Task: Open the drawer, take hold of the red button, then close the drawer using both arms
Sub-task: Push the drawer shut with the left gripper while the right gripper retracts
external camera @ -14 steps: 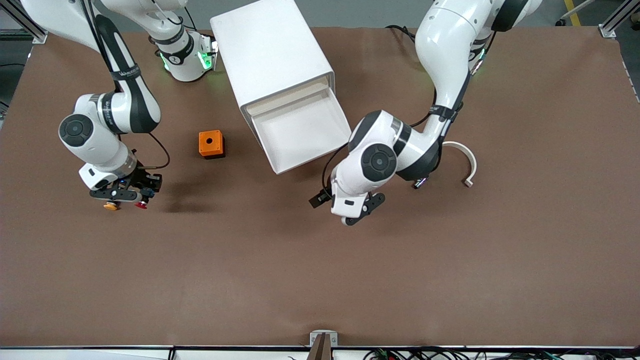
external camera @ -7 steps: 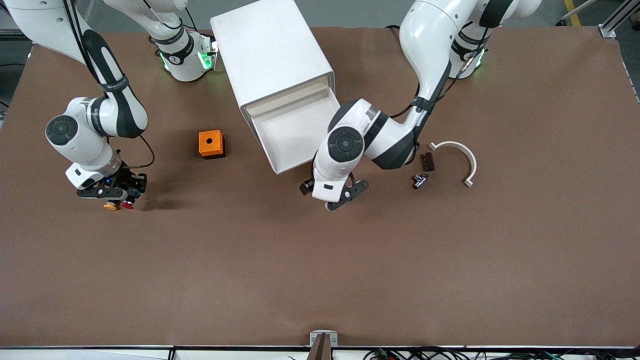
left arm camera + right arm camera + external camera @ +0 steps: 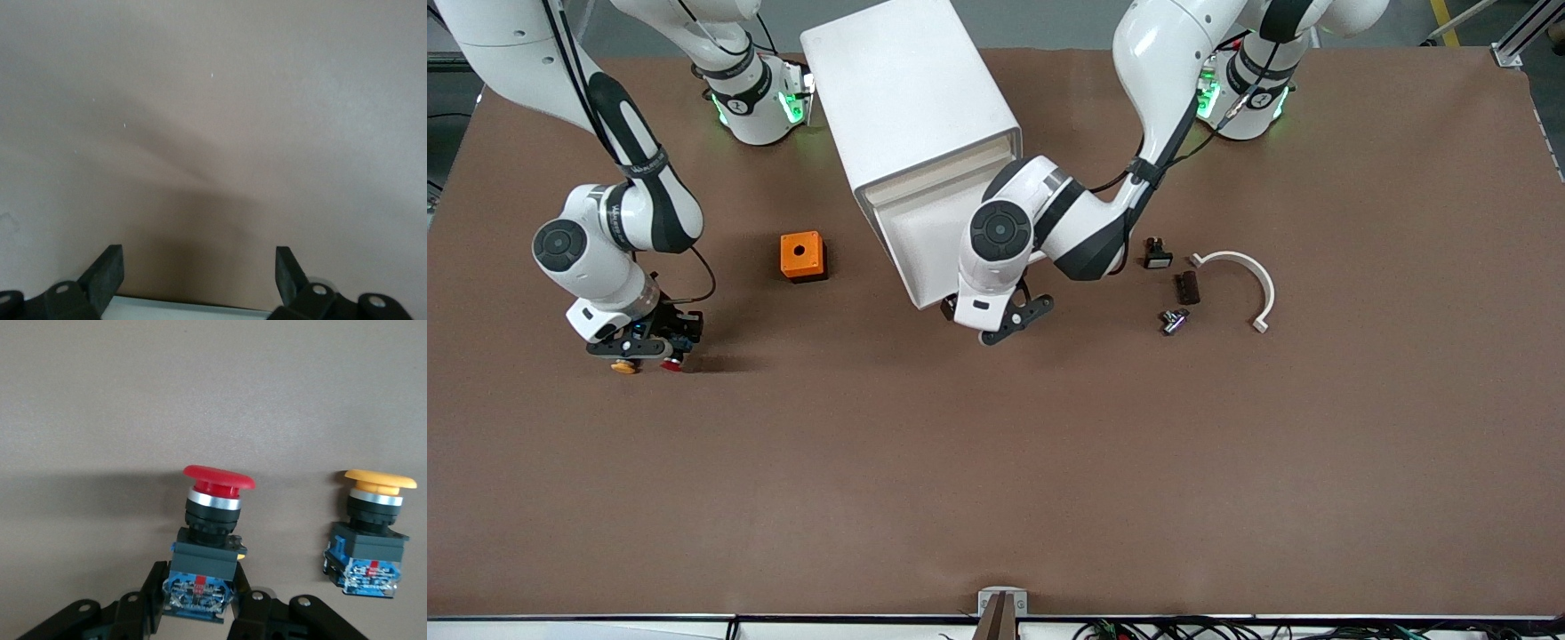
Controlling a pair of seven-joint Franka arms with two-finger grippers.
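The white cabinet (image 3: 911, 98) stands at the table's back with its lowest drawer (image 3: 925, 244) pulled out; the left arm covers part of the drawer. My left gripper (image 3: 1005, 324) (image 3: 198, 273) hangs open and holds nothing, low over the table just in front of the drawer's front edge. Toward the right arm's end, my right gripper (image 3: 665, 352) (image 3: 200, 590) is shut on the black-and-blue body of the red-capped button (image 3: 672, 363) (image 3: 212, 520), low at the table.
A like button with an orange-yellow cap (image 3: 624, 366) (image 3: 373, 520) sits close beside the held one. An orange box (image 3: 802, 256) lies between gripper and cabinet. Toward the left arm's end lie a white curved piece (image 3: 1254, 276), a black part (image 3: 1158, 255), a brown piece (image 3: 1186, 286) and a metal part (image 3: 1174, 320).
The left arm has swung toward the drawer's front, uncovering the small parts it had hidden. The right gripper, still holding the red button, shifted slightly and came back.
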